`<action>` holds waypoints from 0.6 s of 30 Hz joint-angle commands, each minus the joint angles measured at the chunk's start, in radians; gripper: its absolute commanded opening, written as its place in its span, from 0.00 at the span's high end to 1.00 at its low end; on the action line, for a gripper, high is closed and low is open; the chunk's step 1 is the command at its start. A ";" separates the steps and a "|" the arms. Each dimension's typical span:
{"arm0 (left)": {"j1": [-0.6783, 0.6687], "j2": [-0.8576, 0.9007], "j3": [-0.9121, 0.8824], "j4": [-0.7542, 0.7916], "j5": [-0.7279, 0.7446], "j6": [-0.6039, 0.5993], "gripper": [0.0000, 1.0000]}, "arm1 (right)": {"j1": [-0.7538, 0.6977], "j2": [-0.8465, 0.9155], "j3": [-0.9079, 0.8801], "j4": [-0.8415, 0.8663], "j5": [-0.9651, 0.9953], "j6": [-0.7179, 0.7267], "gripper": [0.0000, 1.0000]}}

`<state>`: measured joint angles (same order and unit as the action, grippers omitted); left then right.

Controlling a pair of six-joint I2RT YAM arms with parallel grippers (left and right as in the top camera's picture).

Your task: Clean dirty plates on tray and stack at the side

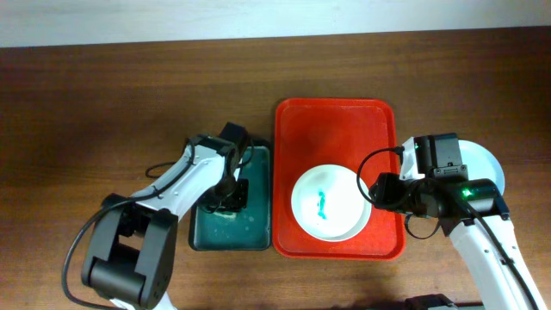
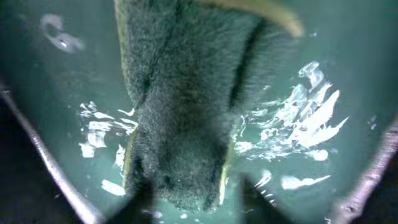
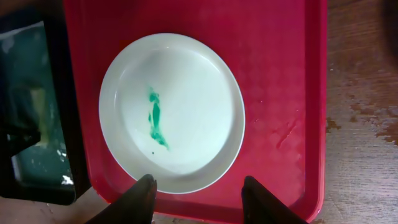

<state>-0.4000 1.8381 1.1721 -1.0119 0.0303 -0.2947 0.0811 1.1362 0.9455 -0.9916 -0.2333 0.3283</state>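
Note:
A white plate with a teal smear at its centre lies in the near half of the red tray. It also shows in the right wrist view, on the tray. My right gripper is open and empty, with its fingers over the plate's rim and the tray's edge. A pale plate lies on the table right of the tray, partly hidden by the right arm. My left gripper is down in the green basin, opening at the dark sponge.
The dark green basin stands just left of the tray, wet with foam flecks. Its edge shows in the right wrist view. Black cables trail from both arms. Bare wooden table lies around.

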 commanded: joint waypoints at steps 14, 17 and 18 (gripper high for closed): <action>0.001 -0.051 -0.167 0.402 -0.103 0.065 1.00 | -0.003 -0.002 0.011 0.000 0.009 -0.010 0.53; 0.001 -0.058 -0.117 0.363 -0.098 0.080 0.97 | -0.003 -0.002 0.011 0.000 0.009 -0.010 0.53; 0.001 -0.063 -0.095 0.336 -0.092 0.080 0.82 | -0.003 -0.002 0.011 0.000 0.009 -0.011 0.53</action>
<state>-0.4000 1.7859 1.0298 -0.6277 -0.0639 -0.2497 0.0811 1.1362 0.9455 -0.9920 -0.2329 0.3283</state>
